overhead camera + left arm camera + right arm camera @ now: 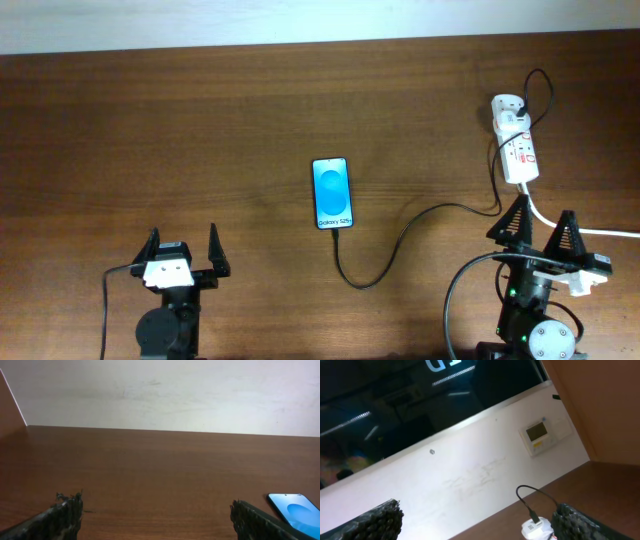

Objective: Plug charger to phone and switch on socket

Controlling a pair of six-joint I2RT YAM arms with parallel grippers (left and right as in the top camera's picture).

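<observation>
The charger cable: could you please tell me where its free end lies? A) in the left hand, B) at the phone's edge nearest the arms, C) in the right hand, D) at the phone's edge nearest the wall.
B: in the overhead view the charger cable loops across the table and its tip meets the near edge of the phone.

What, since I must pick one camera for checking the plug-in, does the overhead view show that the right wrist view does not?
Only overhead: the phone on the table, the charger cable reaching its lower edge, and the left gripper, open. Only right wrist: a wall panel with a small display, and a dark window above. Both: the socket, with black cable looping from its far end, and the right gripper, open.
</observation>
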